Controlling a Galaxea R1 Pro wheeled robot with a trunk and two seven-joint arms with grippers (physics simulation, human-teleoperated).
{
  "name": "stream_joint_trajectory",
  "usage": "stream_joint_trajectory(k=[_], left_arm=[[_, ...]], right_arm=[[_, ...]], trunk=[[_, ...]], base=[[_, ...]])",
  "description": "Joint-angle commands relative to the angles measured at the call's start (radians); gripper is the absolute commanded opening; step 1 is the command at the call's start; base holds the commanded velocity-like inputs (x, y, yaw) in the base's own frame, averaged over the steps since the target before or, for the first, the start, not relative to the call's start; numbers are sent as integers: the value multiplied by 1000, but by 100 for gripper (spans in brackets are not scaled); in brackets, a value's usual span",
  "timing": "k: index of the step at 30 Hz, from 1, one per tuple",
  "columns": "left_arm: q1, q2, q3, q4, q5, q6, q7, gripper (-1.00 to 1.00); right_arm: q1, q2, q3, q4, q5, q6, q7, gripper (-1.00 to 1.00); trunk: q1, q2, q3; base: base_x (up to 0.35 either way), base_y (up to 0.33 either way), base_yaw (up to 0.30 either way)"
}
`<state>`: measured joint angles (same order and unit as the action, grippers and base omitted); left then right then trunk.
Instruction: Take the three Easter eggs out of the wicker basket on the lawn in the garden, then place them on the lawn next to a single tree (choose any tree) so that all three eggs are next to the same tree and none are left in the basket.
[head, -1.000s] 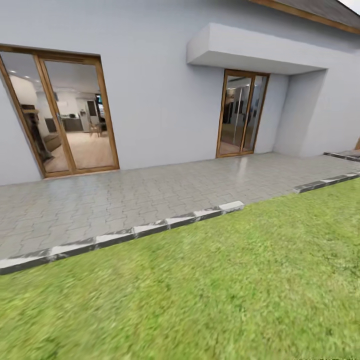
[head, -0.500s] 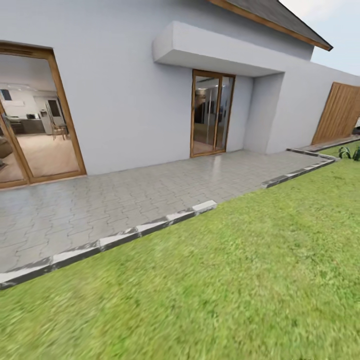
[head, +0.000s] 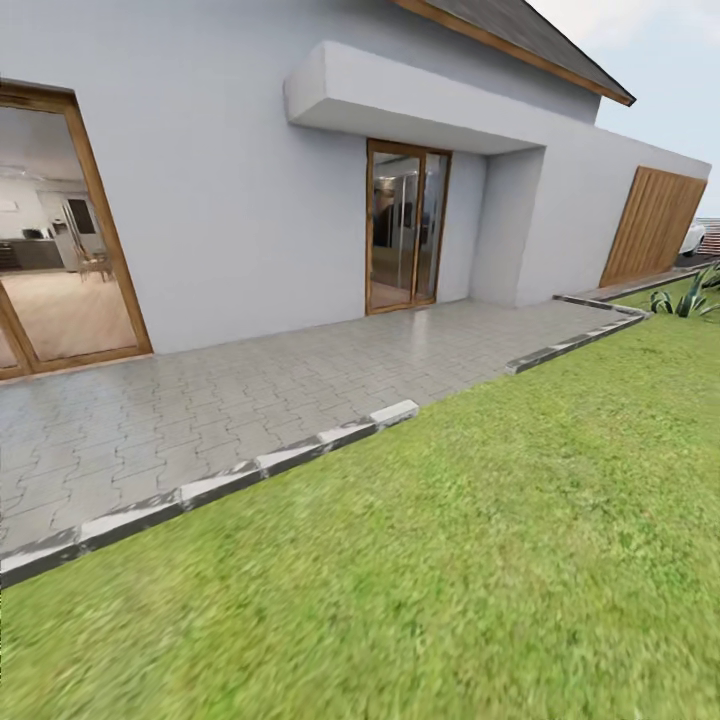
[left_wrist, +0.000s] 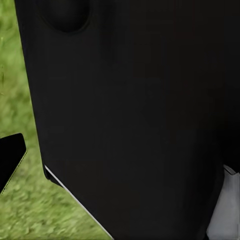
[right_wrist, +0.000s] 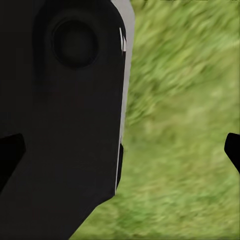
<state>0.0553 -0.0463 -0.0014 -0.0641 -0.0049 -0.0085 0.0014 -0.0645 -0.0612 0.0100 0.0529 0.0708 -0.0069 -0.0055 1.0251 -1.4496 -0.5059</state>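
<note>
Currently in transit: head view has lawn (head: 480, 560), paving (head: 200, 410), white house (head: 230, 200); basket/eggs/tree unseen, gripper states can't tell; best to scan w/ slow turn along grass till basket appears.

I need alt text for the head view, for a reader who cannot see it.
A green lawn fills the foreground, edged by a stone curb along a grey paved patio. Behind stands a white house with wood-framed glass doors.

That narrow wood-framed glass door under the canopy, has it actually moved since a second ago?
No. The narrow wood-framed glass door keeps its place in the white house wall; the whole picture slid left, so the camera turned.
</note>
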Motion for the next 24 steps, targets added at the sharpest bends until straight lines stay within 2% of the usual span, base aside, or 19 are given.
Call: stream_joint_trajectory(k=[1, 6, 14, 24], left_arm=[[0, 0, 0, -2, 0, -1, 0, 100], [1, 0, 0, -3, 0, -1, 0, 100], [1, 0, -1, -3, -1, -1, 0, 100], [1, 0, -2, -3, -1, -1, 0, 100]], right_arm=[[-1, 0, 1, 2, 7, -1, -1, 100], [-1, 0, 0, 2, 7, -1, -1, 100], [-1, 0, 1, 2, 7, -1, -1, 100], [-1, 0, 1, 2, 7, -1, -1, 100]], trunk=[[0, 0, -1], [0, 0, -1], [0, 0, -1], [0, 0, -1]], base=[[0, 265, -1], [100, 294, 0], [263, 228, 0], [327, 28, 0]])
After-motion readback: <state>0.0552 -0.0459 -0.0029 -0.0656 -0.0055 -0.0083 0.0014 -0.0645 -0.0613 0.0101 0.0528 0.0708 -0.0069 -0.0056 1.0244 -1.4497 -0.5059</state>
